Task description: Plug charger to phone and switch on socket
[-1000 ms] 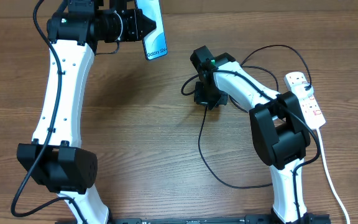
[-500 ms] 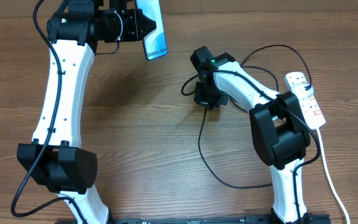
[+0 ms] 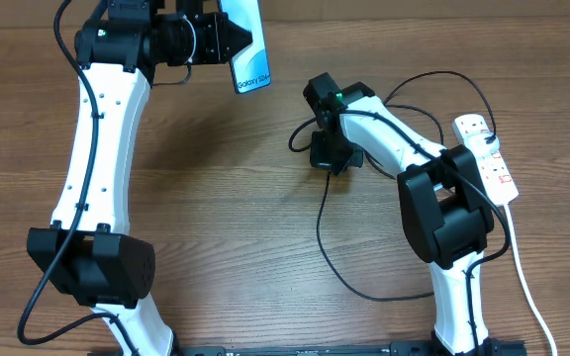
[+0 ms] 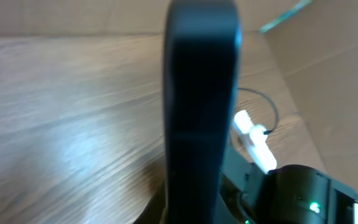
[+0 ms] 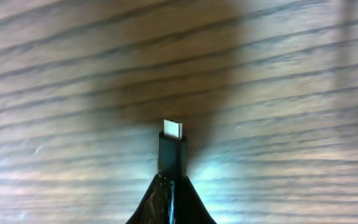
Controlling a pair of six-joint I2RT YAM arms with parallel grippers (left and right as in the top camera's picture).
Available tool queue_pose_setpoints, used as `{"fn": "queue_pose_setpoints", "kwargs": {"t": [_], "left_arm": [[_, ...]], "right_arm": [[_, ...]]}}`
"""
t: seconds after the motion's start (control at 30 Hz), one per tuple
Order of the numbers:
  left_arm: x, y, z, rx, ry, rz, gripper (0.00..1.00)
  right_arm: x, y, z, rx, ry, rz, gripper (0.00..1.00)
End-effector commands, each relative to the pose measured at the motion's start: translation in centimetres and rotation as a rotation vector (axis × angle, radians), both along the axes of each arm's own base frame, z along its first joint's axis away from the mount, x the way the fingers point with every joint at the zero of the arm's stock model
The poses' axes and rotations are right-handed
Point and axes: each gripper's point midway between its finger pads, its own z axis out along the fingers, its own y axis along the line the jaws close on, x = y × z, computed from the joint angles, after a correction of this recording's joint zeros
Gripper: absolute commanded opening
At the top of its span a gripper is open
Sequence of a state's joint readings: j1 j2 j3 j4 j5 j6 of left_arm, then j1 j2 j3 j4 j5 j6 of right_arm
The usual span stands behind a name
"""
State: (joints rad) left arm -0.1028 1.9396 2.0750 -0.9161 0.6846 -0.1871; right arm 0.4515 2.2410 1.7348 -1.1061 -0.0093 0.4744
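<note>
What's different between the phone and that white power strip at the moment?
The phone is gripped by the left gripper and tilted; the power strip lies flat on the table, untouched. The phone shows a bright blue-white screen; the power strip is white with red switches. Both are slim oblongs.

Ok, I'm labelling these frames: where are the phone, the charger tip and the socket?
phone [image 3: 248, 54]: overhead view, on its lit screen.
charger tip [image 5: 172, 128]: right wrist view, on the metal plug end.
socket [image 3: 496, 168]: overhead view, on the white strip's body.
</note>
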Motion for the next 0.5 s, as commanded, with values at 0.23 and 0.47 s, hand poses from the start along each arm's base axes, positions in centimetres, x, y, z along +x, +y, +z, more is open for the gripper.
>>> {"fn": "queue_pose_setpoints", "kwargs": {"t": [0.23, 0.47], "left_arm": [[-2.5, -4.6, 8.4, -0.298, -0.276, -0.378, 0.04], [-4.0, -5.4, 11.7, -0.407, -0.351, -0.507, 0.04]], "right_arm": [[0.1, 5.3, 19.6, 0.412, -0.315, 0.279, 0.04], [-3.7, 4.7, 29.9, 0.534, -0.533, 0.381, 0.04]]}}
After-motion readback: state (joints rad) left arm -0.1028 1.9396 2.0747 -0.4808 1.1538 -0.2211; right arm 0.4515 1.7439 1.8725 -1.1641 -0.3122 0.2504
